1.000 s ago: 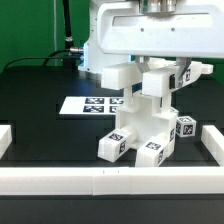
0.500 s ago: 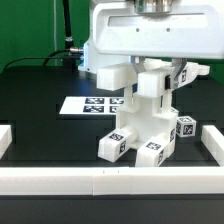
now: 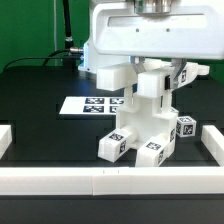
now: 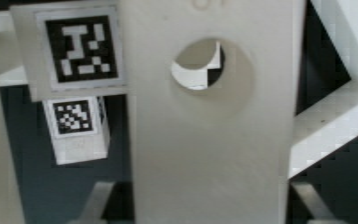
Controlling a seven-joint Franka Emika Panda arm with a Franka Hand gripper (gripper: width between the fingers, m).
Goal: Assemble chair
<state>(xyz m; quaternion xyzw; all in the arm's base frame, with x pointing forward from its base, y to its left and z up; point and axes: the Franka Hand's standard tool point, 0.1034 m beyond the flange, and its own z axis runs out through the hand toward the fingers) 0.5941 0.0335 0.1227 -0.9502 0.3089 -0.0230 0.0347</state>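
The chair point(image 3: 148, 128) stands partly joined in the middle of the black table, as chunky white blocks with tags low at the front point(image 3: 116, 144) and at the exterior view's right point(image 3: 187, 127). My gripper point(image 3: 150, 88) comes straight down onto its level top white panel point(image 4: 208, 130). In the wrist view this panel has a round hole point(image 4: 202, 62) and fills the space between my fingers point(image 4: 108, 203). The gripper point(image 4: 208, 205) looks shut on the panel's two edges. A tagged part point(image 4: 82, 45) lies beside it.
The marker board point(image 3: 88, 104) lies flat behind the chair. Long white border rails run along the front point(image 3: 100, 181) and at both sides point(image 3: 6, 138). Cables and the arm's base stand at the back.
The wrist shifted very slightly between one second ago and half a second ago. Since then nothing has visibly moved.
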